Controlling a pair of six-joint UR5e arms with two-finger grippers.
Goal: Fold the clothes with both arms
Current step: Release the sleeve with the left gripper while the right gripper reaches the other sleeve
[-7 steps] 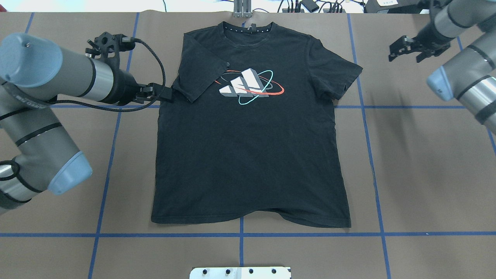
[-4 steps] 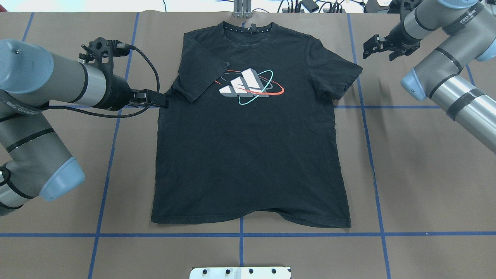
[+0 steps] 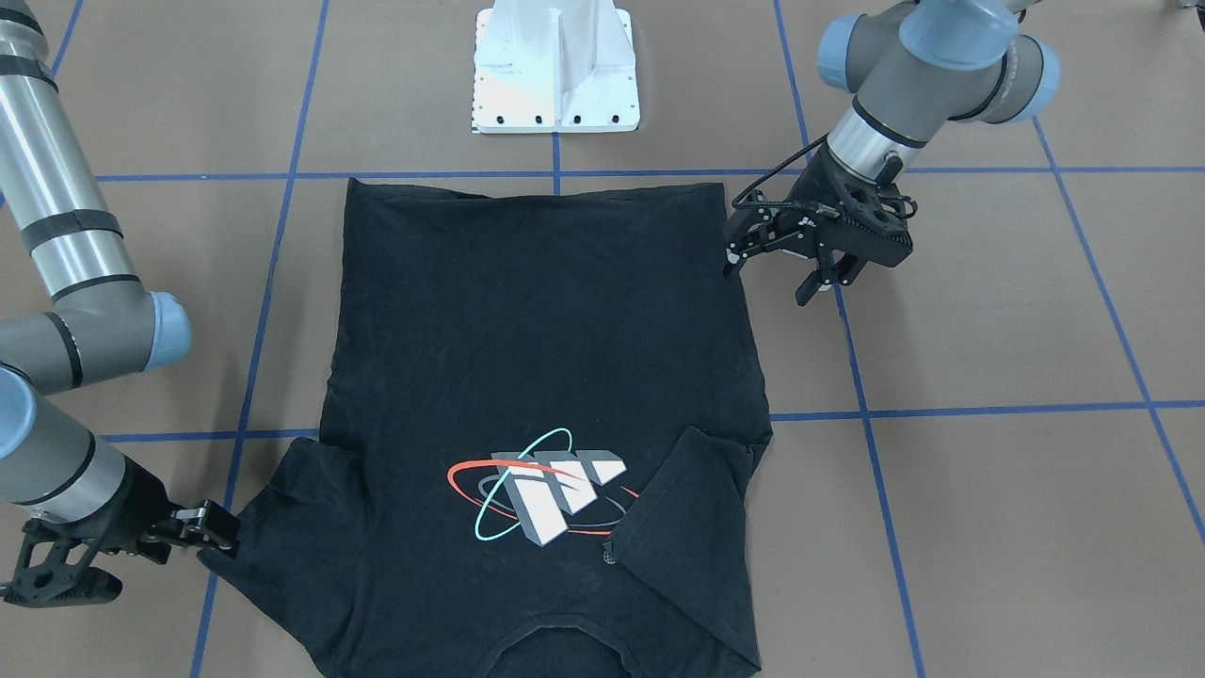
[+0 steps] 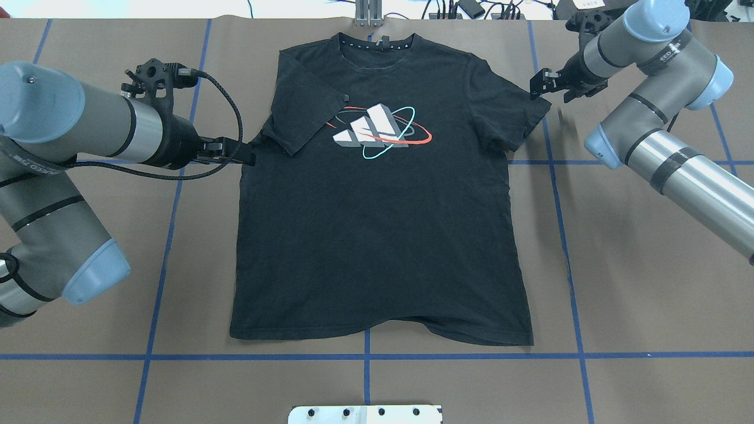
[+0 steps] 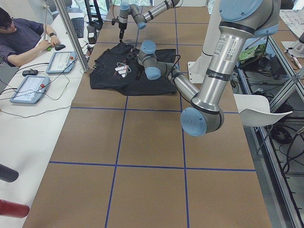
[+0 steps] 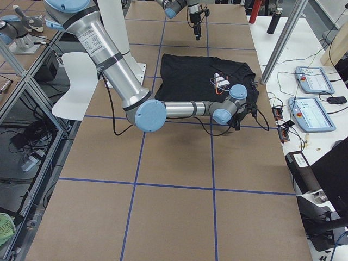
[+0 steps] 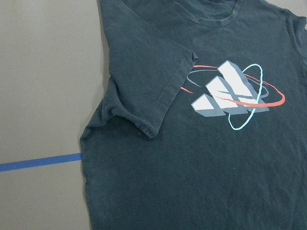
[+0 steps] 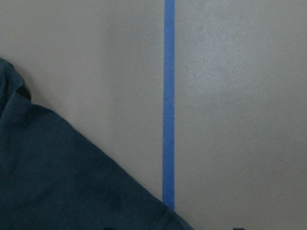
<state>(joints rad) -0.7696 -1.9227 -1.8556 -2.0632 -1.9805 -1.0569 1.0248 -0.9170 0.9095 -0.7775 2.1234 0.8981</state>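
Left gripper (image 4: 247, 156), jaws spread, beside the black T-shirt (image 4: 377, 235), which lies flat, logo up, at mid-bench (image 4: 648, 265), near sleeve folded inward; right gripper (image 4: 536, 89) at the opposite sleeve tip, grip indiscernible

T-shirt (image 4: 377, 235) flat on table (image 4: 648, 265), frame centre, collar toward top edge. Left gripper (image 4: 244, 156) beside its left edge; right gripper (image 4: 540, 87) at sleeve tip, upper right.

Black T-shirt (image 7: 201, 158), sleeve (image 7: 144, 76) folded inward beside its logo (image 7: 230, 93).
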